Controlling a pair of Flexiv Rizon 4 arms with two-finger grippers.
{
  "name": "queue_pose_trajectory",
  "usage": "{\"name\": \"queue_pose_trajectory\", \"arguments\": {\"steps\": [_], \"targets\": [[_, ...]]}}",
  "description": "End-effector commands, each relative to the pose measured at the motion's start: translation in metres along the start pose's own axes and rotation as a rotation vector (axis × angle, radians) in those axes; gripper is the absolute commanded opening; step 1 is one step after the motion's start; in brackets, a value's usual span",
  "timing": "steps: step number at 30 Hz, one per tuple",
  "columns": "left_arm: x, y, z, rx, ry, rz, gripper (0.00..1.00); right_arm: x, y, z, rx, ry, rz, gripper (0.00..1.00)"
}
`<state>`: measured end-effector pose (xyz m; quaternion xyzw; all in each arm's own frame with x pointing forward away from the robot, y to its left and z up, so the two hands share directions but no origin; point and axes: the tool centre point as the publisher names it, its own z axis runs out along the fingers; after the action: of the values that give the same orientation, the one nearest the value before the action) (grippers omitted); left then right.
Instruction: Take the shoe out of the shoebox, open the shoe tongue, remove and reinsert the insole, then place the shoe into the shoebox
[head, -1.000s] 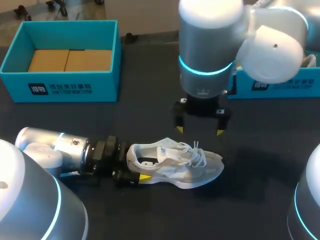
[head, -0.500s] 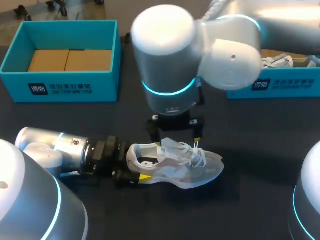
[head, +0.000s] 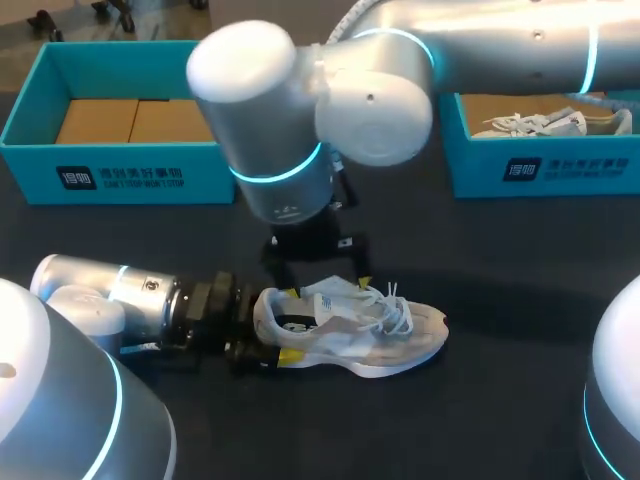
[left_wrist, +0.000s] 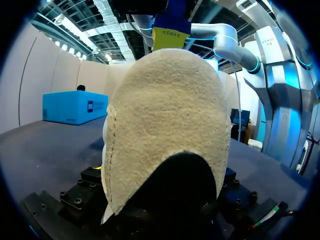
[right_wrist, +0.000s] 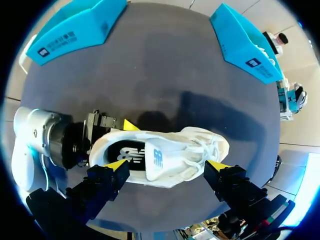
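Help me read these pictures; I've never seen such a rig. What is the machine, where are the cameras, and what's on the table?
It is a robot with two arms, each ending in a two-finger gripper with yellow tips. One picture looks down from above and behind; the other two come from cameras on the wrists. On the table lie a white shoe, an empty teal shoebox at the left, and a second shoebox at the right holding another shoe. The left gripper is shut on the white shoe's heel, which fills its wrist view. The right gripper hovers open over the shoe, holding nothing.
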<state>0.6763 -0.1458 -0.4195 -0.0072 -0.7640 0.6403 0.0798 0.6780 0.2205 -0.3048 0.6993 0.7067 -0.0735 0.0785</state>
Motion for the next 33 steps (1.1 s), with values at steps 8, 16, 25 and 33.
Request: {"name": "queue_pose_trajectory", "arguments": {"steps": [8,16,25,33], "targets": [[0.001,0.0,0.0,-0.001,-0.005,0.0,0.0,0.015,-0.019,0.013,-0.008,-0.157,0.154,1.0],[0.001,0.0,0.0,-0.001,-0.005,0.0,0.0,0.009,-0.019,0.026,-0.047,-0.178,0.198,1.0],[0.001,0.0,0.0,-0.001,-0.005,0.0,0.0,0.004,-0.012,0.041,-0.075,-0.208,0.259,1.0],[0.001,0.0,0.0,-0.001,-0.005,0.0,0.0,-0.003,-0.007,0.051,-0.08,-0.225,0.302,1.0]]}}
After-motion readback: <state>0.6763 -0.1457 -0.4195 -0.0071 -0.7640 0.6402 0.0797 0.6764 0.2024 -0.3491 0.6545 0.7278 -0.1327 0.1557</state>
